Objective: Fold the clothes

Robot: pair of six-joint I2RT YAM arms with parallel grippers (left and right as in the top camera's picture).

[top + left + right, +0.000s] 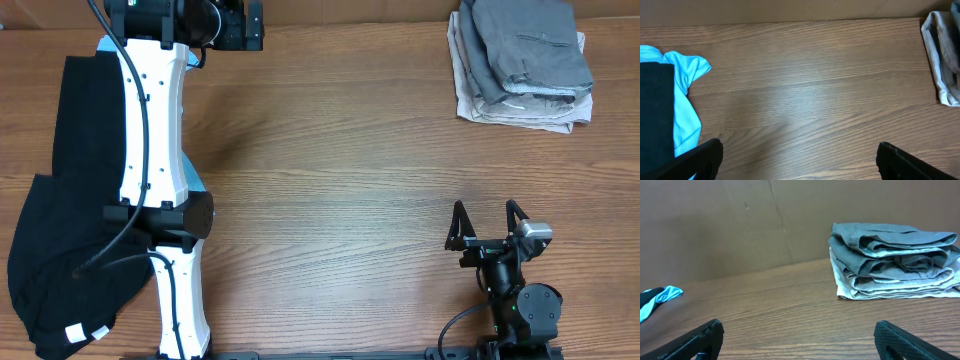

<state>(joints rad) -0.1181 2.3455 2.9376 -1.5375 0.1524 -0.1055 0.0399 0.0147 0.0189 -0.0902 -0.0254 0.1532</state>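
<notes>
The mid-grey shorts (530, 42) lie folded on top of a pale beige garment (515, 108) at the table's far right corner. In the right wrist view the grey shorts (890, 245) form the upper layers of that stack, far ahead and to the right. The stack's edge also shows in the left wrist view (944, 60). My left gripper (248, 25) is open and empty near the far edge of the table (800, 162), left of centre. My right gripper (487, 222) is open and empty near the front right, over bare wood (799, 340).
A black garment (60, 200) lies heaped at the left edge, partly under the left arm. A light blue cloth (192, 180) lies beside it and shows in the left wrist view (685, 100). A brown cardboard wall (715, 225) backs the table.
</notes>
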